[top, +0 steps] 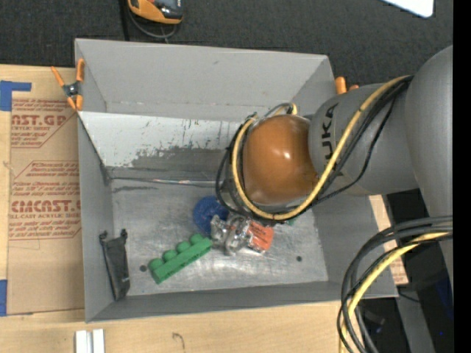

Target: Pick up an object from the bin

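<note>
**A:** Where was the pincer seen?

**B:** The pincer (234, 235) was seen low in the bin (96, 160), just off the upper-right end of the green stepped block (179, 258). It was overhung by the orange cover (276, 160) on the arm (434, 138), and that cover was ringed by yellow-and-black cables (237, 157).

**A:** Was anything gripped?

**B:** That could not be told. Whether the pincer was open, closed or clamped on something was not shown.

**A:** Which things were found closest to it?

**B:** Three were noted. The green stepped block was laid flat and slanted on the bin floor, with its right end just beside the pincer. A blue round thing (206, 212) was placed just above that same end and was partly covered by the wrist. An orange-red piece (260, 235) was seen to the right of the block's end, just beyond the pincer. Whether any of them was touched could not be judged.

**A:** And farther off?

**B:** A black narrow piece (115, 263) was seen well to the left of the green stepped block, close against the bin's left wall.
</note>
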